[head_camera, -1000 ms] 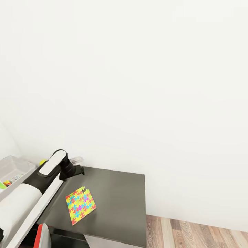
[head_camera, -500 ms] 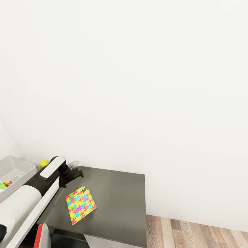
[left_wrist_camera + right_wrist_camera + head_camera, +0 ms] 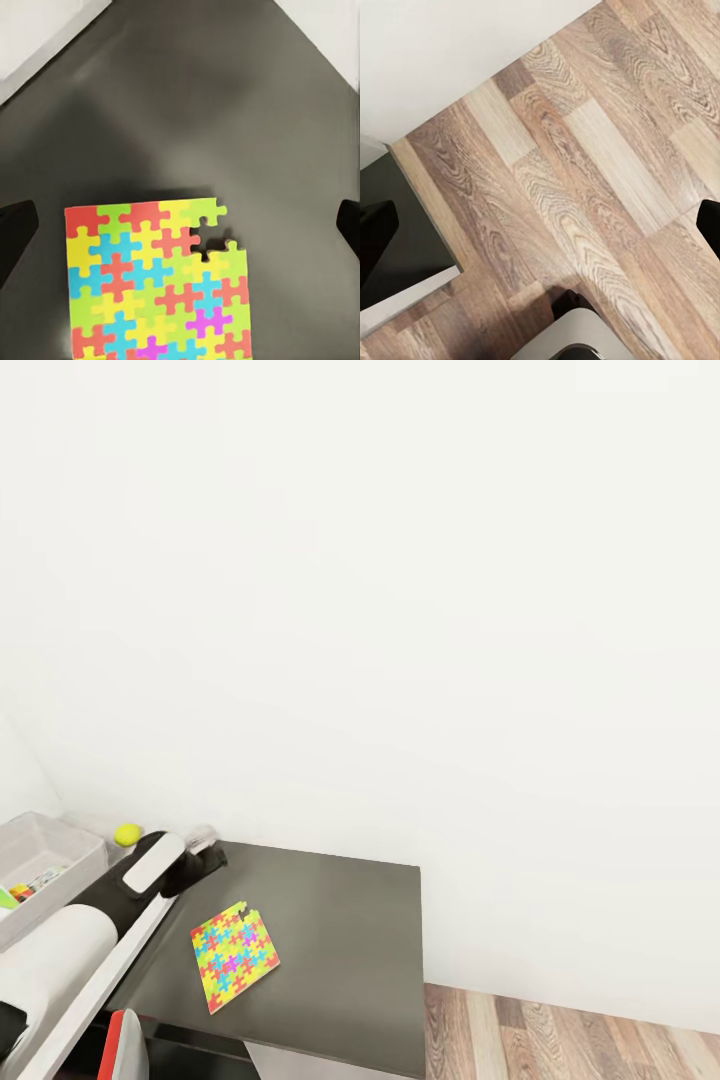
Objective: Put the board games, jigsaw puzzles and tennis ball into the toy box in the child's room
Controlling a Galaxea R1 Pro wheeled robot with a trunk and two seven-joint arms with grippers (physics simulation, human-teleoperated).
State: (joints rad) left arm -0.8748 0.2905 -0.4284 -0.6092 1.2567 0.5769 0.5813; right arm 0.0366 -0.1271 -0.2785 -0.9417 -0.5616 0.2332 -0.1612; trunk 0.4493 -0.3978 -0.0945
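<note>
Jigsaw puzzle (image 3: 235,956) flat on dark-grey table (image 3: 340,930), white wall (image 3: 400,610), both grippers spread.

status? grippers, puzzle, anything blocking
Left gripper open above the jigsaw puzzle, which lies flat on the dark desk. Right gripper open, over wood floor. Nothing around the puzzle.

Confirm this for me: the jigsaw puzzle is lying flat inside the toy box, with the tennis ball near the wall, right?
Not quite. The jigsaw puzzle lies flat on the dark-grey table, not inside the toy box; the head view shows it. The tennis ball does sit near the wall.
</note>
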